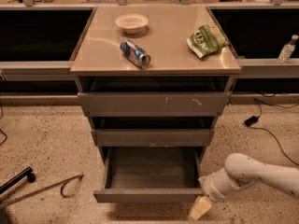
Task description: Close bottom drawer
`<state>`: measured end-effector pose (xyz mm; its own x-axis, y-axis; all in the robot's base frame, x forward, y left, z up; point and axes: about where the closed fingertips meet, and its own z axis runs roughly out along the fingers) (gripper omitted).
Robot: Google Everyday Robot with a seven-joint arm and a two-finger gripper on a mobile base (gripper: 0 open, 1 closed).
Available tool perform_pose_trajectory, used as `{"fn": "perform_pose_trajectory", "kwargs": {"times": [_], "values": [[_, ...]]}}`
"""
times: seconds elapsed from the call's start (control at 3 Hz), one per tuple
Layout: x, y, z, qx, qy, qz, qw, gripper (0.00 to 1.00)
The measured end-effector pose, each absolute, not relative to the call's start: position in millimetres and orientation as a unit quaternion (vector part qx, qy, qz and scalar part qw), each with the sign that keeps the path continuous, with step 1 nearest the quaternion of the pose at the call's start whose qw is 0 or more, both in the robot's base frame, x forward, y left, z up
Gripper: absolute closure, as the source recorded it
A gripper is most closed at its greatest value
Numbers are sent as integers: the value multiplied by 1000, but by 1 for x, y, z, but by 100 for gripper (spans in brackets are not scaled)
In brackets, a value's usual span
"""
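- Bottom drawer (148,195): lowest of three under the desk (163,59), standing far out.
- Tool (200,208): low, just beside the drawer's right front corner; fully open.
- Risk: pushing off-centre at that corner, likely skewing and jamming the tray; or glancing off past the panel edge.
- Room: open floor (261,143) before the front panel; metal hook (70,183) left of the drawer, apart.

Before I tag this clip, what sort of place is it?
Probably a lab or office test area: a grey drawer cabinet, loose cables on a speckled floor, dark benches behind. The end effector sits at the front corner of the open bottom drawer.
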<state>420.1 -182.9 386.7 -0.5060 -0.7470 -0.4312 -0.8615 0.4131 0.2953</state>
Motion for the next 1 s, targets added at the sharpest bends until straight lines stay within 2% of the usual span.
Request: {"fn": "perform_pose_trajectory", "kwargs": {"times": [0.67,1.0], "values": [[414,-173,359,-483,828,263,110,0],[409,-132,307,-514,798,301,93,0]]}}
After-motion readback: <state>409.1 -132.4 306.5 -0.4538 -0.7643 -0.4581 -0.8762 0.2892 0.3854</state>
